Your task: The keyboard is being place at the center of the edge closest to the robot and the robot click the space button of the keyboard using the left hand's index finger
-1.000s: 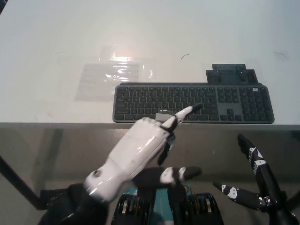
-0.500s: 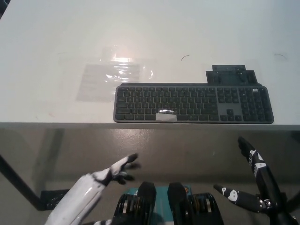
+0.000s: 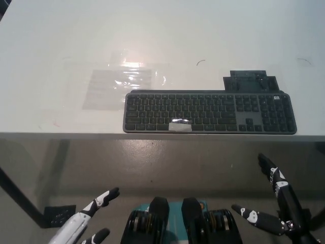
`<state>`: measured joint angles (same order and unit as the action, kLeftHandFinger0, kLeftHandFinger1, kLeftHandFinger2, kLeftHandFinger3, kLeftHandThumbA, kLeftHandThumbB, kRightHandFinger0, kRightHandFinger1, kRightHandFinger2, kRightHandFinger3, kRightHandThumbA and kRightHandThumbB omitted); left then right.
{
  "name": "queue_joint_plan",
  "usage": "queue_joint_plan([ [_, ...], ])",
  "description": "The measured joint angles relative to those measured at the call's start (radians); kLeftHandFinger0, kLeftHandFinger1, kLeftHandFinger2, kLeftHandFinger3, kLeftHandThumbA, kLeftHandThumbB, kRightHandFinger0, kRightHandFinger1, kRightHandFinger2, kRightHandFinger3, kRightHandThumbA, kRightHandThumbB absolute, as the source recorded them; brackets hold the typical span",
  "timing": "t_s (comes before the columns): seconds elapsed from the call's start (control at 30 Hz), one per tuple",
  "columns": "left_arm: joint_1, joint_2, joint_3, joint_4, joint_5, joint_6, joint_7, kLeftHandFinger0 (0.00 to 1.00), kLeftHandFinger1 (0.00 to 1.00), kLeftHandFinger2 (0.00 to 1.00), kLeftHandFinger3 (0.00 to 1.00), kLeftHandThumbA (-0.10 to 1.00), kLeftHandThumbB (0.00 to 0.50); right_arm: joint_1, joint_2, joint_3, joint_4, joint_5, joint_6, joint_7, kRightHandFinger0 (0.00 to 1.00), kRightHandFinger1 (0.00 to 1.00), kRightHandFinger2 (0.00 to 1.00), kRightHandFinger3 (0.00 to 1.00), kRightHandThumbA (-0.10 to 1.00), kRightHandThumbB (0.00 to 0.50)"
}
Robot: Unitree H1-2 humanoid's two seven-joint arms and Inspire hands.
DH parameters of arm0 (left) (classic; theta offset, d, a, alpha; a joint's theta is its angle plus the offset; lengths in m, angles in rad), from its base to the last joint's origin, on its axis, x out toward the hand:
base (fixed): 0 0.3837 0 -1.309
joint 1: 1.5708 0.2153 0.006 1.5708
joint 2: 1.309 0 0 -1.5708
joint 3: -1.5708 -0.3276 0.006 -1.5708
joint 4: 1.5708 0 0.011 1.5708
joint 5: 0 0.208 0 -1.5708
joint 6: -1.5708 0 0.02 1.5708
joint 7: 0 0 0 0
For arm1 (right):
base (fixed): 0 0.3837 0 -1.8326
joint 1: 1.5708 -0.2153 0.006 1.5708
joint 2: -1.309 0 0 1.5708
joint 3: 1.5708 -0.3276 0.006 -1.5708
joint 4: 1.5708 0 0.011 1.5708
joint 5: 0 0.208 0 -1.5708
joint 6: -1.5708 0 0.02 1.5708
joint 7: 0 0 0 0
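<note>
A dark grey keyboard (image 3: 209, 112) lies along the near edge of the white table (image 3: 152, 35), slightly right of centre. A pale strip marks its space bar (image 3: 180, 126). My white left hand (image 3: 86, 221) hangs low at the bottom left, below the table edge and well clear of the keyboard, fingers apart and holding nothing. My black right hand (image 3: 271, 203) rests at the bottom right, also below the table, fingers spread and empty.
A clear plastic sheet (image 3: 119, 81) lies flat on the table left of and behind the keyboard. A small dark block (image 3: 250, 80) sits just behind the keyboard's right half. A dark table leg (image 3: 20, 201) runs diagonally at lower left.
My left hand has pulled back from the space bar, dropping down and left below the table edge. The keyboard and my right hand have stayed put.
</note>
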<state>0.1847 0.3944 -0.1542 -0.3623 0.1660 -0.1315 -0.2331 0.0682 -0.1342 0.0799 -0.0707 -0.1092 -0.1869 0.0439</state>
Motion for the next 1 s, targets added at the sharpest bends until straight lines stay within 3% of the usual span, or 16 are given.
queue_joint_plan([
  [0.17, -0.006, -0.017, 0.009, 0.082, -0.006, -0.026, 0.001, 1.0, 1.0, 1.0, 1.0, 1.0, 0.356, 0.005, 0.0, 0.0, 0.0, -0.001, 0.0, 0.0, 1.0, 1.0, 1.0, 1.0, 1.0, 0.281],
  [0.37, -0.012, -0.033, 0.034, 0.133, -0.011, -0.042, 0.002, 1.0, 1.0, 1.0, 1.0, 1.0, 0.374, 0.007, 0.0, 0.001, 0.002, -0.009, 0.0, 0.0, 1.0, 1.0, 1.0, 1.0, 1.0, 0.268],
  [0.53, -0.013, -0.042, 0.054, 0.147, -0.027, -0.044, 0.001, 1.0, 1.0, 1.0, 1.0, 1.0, 0.341, 0.01, 0.001, 0.001, 0.002, -0.013, -0.001, 0.0, 1.0, 1.0, 1.0, 1.0, 1.0, 0.278],
  [0.6, -0.012, -0.047, 0.057, 0.165, -0.029, -0.044, 0.002, 1.0, 1.0, 1.0, 1.0, 1.0, 0.363, 0.015, 0.002, 0.001, 0.002, -0.014, -0.002, 0.0, 1.0, 1.0, 1.0, 1.0, 1.0, 0.277],
  [0.7, -0.013, -0.051, 0.064, 0.175, -0.033, -0.044, 0.002, 1.0, 1.0, 1.0, 1.0, 1.0, 0.342, 0.018, 0.002, 0.001, 0.004, -0.014, -0.002, 0.0, 1.0, 1.0, 1.0, 1.0, 1.0, 0.298],
  [0.83, -0.019, -0.051, 0.08, 0.193, -0.04, -0.043, 0.001, 1.0, 1.0, 1.0, 1.0, 1.0, 0.382, 0.018, 0.002, 0.001, 0.004, -0.015, -0.002, 0.0, 1.0, 1.0, 1.0, 1.0, 1.0, 0.298],
  [1.0, -0.022, -0.051, 0.098, 0.197, -0.053, -0.039, 0.001, 1.0, 1.0, 1.0, 1.0, 1.0, 0.361, 0.018, 0.002, 0.001, 0.005, -0.016, -0.002, 0.0, 1.0, 1.0, 1.0, 1.0, 1.0, 0.286],
])
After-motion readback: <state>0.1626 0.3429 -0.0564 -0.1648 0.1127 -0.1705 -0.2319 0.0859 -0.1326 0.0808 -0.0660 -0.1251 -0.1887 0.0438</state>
